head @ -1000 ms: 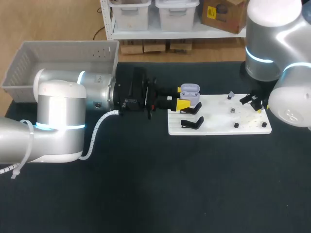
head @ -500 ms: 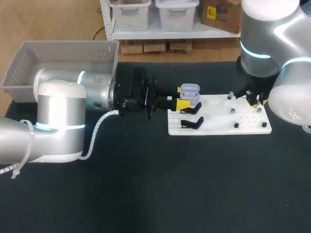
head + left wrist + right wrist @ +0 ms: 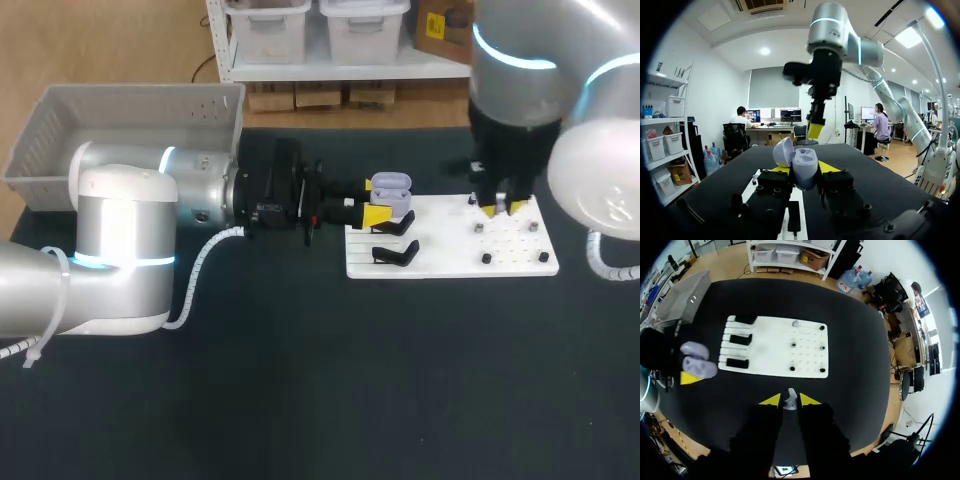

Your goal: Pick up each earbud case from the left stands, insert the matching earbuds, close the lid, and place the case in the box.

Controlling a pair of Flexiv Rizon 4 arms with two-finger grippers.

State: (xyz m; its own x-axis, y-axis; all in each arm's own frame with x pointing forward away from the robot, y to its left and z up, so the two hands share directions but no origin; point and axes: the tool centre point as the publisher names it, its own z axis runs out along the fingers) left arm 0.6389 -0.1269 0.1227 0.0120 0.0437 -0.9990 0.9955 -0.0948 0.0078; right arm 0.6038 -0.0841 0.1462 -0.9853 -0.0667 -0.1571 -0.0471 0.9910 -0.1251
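1. Behind the left gripper (image 3: 376,205), off past its arm at the table's far left corner, stands the grey box (image 3: 140,92).
2. Between that gripper's fingers sits the lavender case (image 3: 805,162). Both yellow tips press its body from opposite sides, so the gripper is clenched on it. The lid (image 3: 784,151) is hinged open and stands up beside the body.
3. Just under and beside the left gripper's tips are the black stands (image 3: 395,253), lined up along the near end of a white board (image 3: 450,255). The case is at the farthest stand of the row. Whether it touches that stand, I cannot tell.
4. Ahead of the left gripper the board runs on to a field of small black pegs (image 3: 822,370). A second earbud (image 3: 795,323), pale grey, sits at the peg field's far edge, close to the stands' side.
5. Further ahead of the left gripper, and higher than it, the right gripper (image 3: 497,207) hangs over the peg end with its fingers pointing down. In the right wrist view its yellow tips pinch a small pale earbud (image 3: 790,401) from both sides. The board lies well below and ahead of these fingers, and the held case is off beside the stands.
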